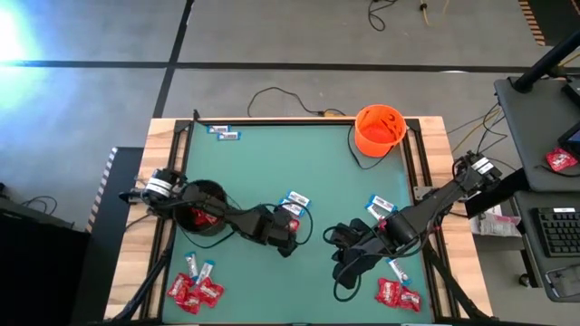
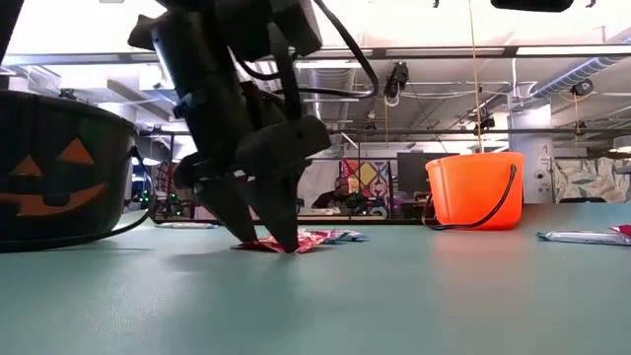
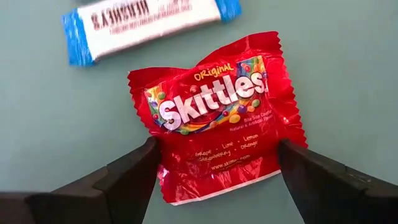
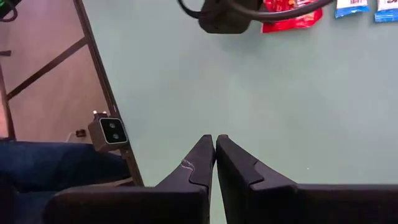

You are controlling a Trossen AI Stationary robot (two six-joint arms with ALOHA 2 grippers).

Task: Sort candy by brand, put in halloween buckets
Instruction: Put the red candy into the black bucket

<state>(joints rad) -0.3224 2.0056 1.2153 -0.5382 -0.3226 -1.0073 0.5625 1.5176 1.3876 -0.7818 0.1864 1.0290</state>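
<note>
A shiny red Skittles packet (image 3: 217, 118) lies flat on the green table, with a white-and-blue bar (image 3: 146, 22) just beyond it. My left gripper (image 3: 217, 180) is open, pointing down at mid-table (image 1: 283, 228), one finger on either side of the packet's lower half; its fingertips are down at the table (image 2: 266, 242). The black bucket (image 1: 204, 206) stands at the left with red packets inside. The orange bucket (image 1: 379, 129) stands at the far right. My right gripper (image 4: 215, 142) is shut over bare table right of centre (image 1: 337, 240). My left gripper comes at the red packet from above, its fingers (image 3: 134, 174) alongside the packet's two side edges (image 3: 163, 162). The packet lies flat on the table. Whether the fingers touch it, I cannot tell.
More candy lies about: red packets and bars near the near-left corner (image 1: 195, 288), red packets near the near-right corner (image 1: 399, 294), bars (image 1: 379, 206) at the far-left edge (image 1: 223, 133) and by my right arm. A raised frame (image 1: 272, 120) runs around the table. A bar (image 2: 582, 237) lies on the right.
</note>
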